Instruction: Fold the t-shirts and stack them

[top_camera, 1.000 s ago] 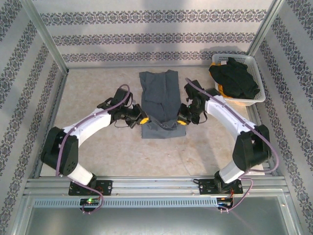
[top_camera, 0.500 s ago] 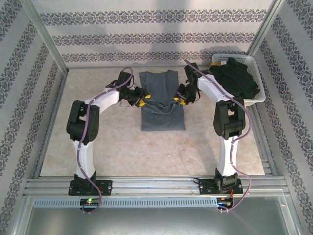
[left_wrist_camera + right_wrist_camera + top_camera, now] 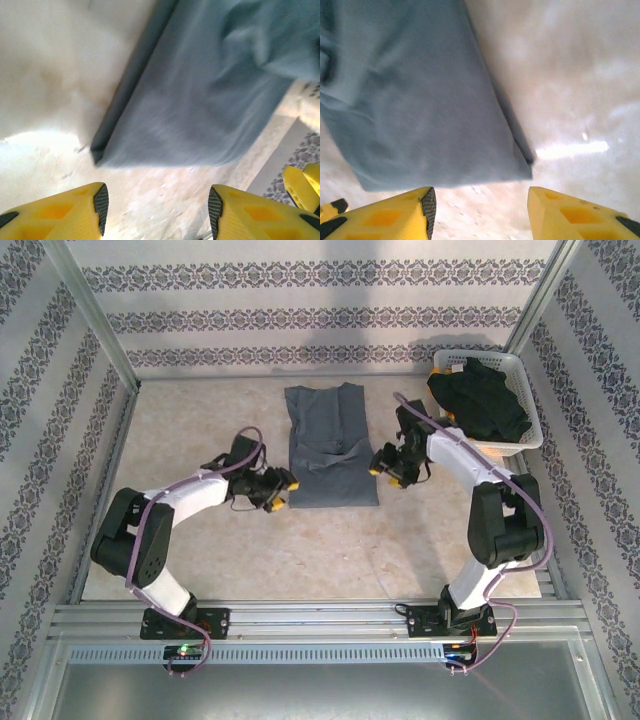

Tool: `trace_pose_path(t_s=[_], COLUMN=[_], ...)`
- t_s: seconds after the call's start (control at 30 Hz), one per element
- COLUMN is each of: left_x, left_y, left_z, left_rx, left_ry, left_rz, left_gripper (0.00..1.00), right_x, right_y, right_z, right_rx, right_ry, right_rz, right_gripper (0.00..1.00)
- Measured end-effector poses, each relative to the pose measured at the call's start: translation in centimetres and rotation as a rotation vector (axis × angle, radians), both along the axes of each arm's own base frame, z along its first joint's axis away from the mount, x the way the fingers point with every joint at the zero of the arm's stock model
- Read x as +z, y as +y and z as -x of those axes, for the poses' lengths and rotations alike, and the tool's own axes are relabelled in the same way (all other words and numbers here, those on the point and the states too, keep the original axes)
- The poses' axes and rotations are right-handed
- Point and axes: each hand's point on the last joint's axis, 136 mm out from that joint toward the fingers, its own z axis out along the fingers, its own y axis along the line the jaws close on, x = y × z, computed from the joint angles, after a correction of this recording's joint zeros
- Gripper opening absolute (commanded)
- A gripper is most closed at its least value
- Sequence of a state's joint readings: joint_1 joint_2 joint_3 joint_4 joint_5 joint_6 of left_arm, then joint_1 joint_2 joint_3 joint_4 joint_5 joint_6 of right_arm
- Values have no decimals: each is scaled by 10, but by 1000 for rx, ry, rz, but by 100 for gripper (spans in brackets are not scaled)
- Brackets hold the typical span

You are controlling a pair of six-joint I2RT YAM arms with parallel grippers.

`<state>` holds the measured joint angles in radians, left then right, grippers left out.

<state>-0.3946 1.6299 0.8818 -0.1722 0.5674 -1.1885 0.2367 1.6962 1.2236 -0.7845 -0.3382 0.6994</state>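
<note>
Our left gripper (image 3: pixel 155 210) has its yellow fingers (image 3: pixel 75 212) spread wide with nothing between them, just beside the near left corner of the folded slate blue-grey t-shirt (image 3: pixel 200 100). Our right gripper (image 3: pixel 479 210) is spread and empty too, just beside the near right corner. From above, we see that shirt lying mid-table between both grippers, creased across its middle. The table (image 3: pixel 300 550) is pale, mottled beige. At its far right corner, a white lattice basket (image 3: pixel 500 360) holds the black t-shirt (image 3: pixel 485 400) over the orange-yellow t-shirt (image 3: pixel 455 423). Striped, patterned walls (image 3: pixel 300 300) enclose three sides, and an aluminium rail (image 3: pixel 320 617) runs along the near edge.
</note>
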Motion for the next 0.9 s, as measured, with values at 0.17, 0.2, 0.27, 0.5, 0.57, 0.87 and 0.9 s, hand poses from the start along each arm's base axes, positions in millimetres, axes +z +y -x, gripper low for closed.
trace_pose_path(t_s=[0.17, 0.2, 0.27, 0.5, 0.57, 0.87, 0.9], left_x=[-27, -30, -32, -41, -40, 37, 53], left_y=[-11, -11, -13, -20, -22, -7, -5], left_z=[0, -2, -4, -17, -25, -97, -103], left_rx=[43, 50, 57, 63, 65, 154, 161], left_ry=[62, 62, 78, 104, 91, -148, -184], left_rz=[10, 10, 16, 24, 31, 70, 82], left_gripper=[56, 56, 51, 9, 0, 0, 0], right_x=[-41, -45, -54, -69, -69, -1, 12], right_y=[9, 12, 16, 21, 24, 38, 39], right_z=[27, 26, 23, 7, -1, -63, -70], right_rx=[0, 0, -5, -39, -38, -23, -23], right_ry=[108, 116, 124, 157, 145, -53, -84], right_rz=[-11, -16, -21, -25, -28, -63, -71], right_gripper=[52, 52, 50, 18, 4, 0, 0])
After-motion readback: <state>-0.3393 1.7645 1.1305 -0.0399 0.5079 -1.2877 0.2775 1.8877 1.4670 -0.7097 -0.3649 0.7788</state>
